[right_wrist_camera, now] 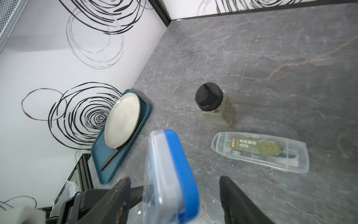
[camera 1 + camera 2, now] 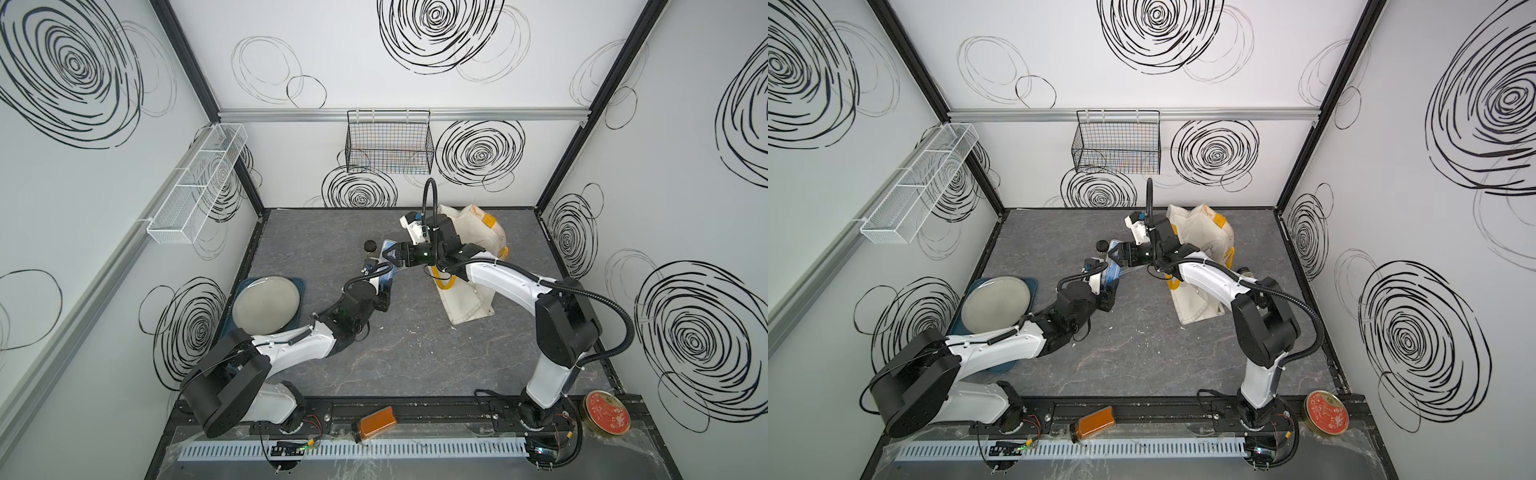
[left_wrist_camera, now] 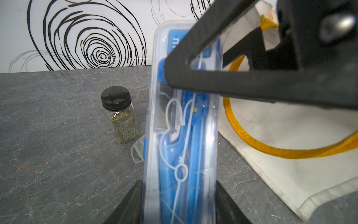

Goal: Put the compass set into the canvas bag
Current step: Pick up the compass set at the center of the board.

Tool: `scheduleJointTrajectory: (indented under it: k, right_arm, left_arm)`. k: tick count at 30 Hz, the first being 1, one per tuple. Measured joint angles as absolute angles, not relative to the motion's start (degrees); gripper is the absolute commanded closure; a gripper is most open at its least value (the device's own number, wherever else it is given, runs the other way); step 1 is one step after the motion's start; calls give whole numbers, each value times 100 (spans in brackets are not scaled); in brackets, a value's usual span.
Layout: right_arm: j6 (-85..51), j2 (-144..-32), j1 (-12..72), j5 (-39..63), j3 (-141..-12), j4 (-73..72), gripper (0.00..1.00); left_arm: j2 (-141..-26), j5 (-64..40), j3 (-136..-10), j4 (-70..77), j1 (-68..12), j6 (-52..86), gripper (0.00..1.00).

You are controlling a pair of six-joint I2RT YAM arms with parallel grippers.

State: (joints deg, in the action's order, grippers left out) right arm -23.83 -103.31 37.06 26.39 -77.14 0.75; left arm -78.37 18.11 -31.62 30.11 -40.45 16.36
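The grey marbled surface [image 2: 415,365] carries everything. The cream bag [image 2: 473,305] with orange handles lies flat at the far right of it, partly under the right arm. A blue tray [image 1: 108,155] sits against the left wall, and a round grey plate [image 1: 122,120] rests on the tray.

The compass set [image 3: 184,145], a long blue case with a clear lid, is raised off the surface near mid-scene. It is beside the bag and outside it. The left end effector [image 3: 177,186] grips one end of the case, with a finger pressed to each long side. The right end effector [image 1: 174,179] straddles the other end with its jaws wide. One finger is close to the case, and the other stands clear of it.

A smaller clear case [image 1: 259,151] with a green insert lies flat on the surface just beyond the compass set. A small jar [image 3: 120,116] with a black cap stands upright near it, well apart from the bag.
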Motion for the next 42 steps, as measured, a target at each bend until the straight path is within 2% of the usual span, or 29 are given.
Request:
scheduleJointTrajectory:
  k: [16,20,28,31,35,38,42]
  right_arm:
    - [-2832,-10464,3887,2842,-7679,-454,66]
    - [-2821,-10464,3885,2832,-7664,-486,72]
    - [-2823,-10464,3861,2816,-7609,-541,74]
    - [-2823,-10464,3861,2818,-7599,-539,77]
    - [-2821,-10464,3861,2821,-7596,-541,79]
    - [-2810,-10464,3861,2821,-7596,-541,81]
    - [-2799,-10464,3861,2821,-7596,-539,81]
  left_arm:
    - [-7889,1671,-3345,3002,-4051,1745,43]
    - [-7920,1612,-3369,2993,-4051,1763,43]
    - [-7983,1527,-3420,2976,-4051,1809,39]
    - [-8007,1500,-3420,2982,-4051,1813,34]
    - [-8007,1452,-3420,3015,-4051,1826,32]
    - [-8007,1420,-3420,3024,-4051,1831,24]
    - [-8001,1391,-3420,3059,-4051,1848,1]
